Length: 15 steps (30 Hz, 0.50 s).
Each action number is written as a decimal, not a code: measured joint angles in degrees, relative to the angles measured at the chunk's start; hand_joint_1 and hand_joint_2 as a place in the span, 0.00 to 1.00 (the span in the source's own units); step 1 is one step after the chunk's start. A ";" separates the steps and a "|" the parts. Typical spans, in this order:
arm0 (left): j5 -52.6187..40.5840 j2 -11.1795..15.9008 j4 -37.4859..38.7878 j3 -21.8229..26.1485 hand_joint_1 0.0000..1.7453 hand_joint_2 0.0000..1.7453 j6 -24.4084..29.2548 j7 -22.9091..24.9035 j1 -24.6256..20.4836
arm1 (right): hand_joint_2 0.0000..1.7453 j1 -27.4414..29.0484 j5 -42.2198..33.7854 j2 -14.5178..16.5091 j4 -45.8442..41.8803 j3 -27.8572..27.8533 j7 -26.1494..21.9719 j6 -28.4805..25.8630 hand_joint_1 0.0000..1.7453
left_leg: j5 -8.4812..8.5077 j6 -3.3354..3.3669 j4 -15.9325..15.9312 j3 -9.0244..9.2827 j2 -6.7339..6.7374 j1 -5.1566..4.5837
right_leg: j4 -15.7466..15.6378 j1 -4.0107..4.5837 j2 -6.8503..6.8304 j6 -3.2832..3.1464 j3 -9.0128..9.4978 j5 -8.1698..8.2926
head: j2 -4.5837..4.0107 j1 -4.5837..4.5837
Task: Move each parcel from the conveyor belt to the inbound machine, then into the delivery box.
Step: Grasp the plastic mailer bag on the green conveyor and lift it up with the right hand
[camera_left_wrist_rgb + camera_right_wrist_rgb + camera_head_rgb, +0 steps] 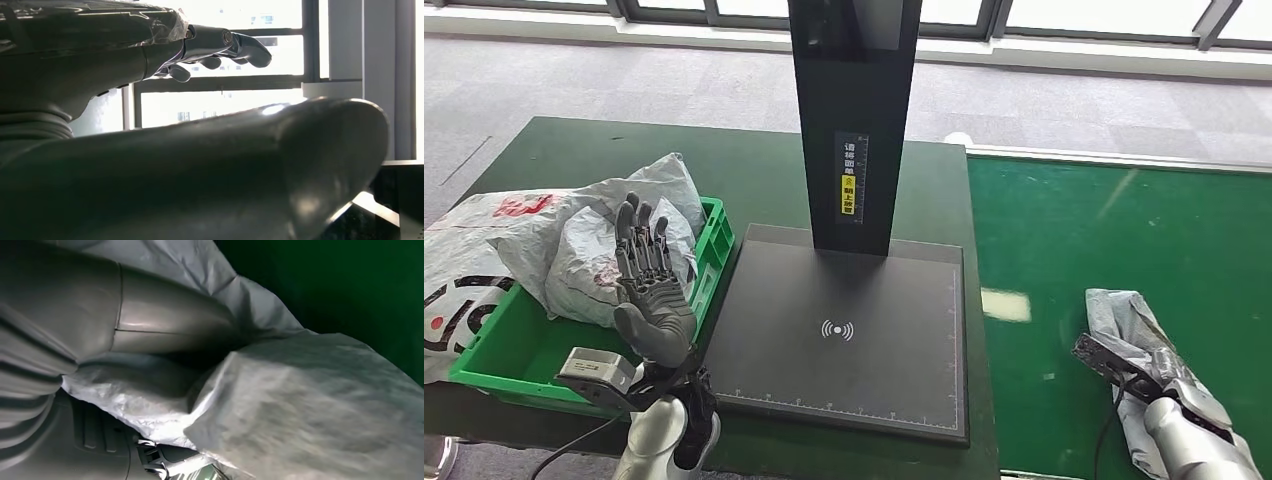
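Note:
A crumpled grey parcel (pixel 1123 311) lies on the green conveyor belt (pixel 1114 225) at the lower right. My right hand (pixel 1169 385) lies on it and grips it; in the right wrist view the thumb (pixel 165 320) presses into the folds of the grey parcel (pixel 310 405). My left hand (pixel 646 285) is raised with fingers spread, holding nothing, beside the green delivery box (pixel 715 250). From the left wrist, the left hand (pixel 220 42) shows its fingers extended against bright windows. The inbound machine's black plate (pixel 844 330) lies between the two hands.
Several grey and white parcels (pixel 564 240) fill the delivery box and spill over its left side. A tall black column (pixel 854 120) rises from the back of the plate. The dark green table (pixel 754 170) holds the box and the machine.

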 joint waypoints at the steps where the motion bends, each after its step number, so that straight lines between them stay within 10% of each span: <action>1: 0.00 0.00 0.00 0.00 0.00 0.00 0.00 0.00 0.02 | 1.00 0.11 0.00 0.06 -0.19 0.19 0.25 -0.09 1.00 | 0.00 0.00 0.00 0.00 0.00 0.00 | 0.00 0.00 0.00 0.01 0.00 0.01 | 0.00 0.00; 15: -0.31 0.00 -0.12 0.00 0.00 0.00 0.01 -0.01 0.34 | 1.00 0.93 -0.77 1.00 -1.49 1.33 0.59 -2.69 1.00 | -0.01 0.00 0.00 -0.02 -0.05 0.00 | -0.01 0.01 -0.02 0.04 0.00 -0.01 | 0.00 0.00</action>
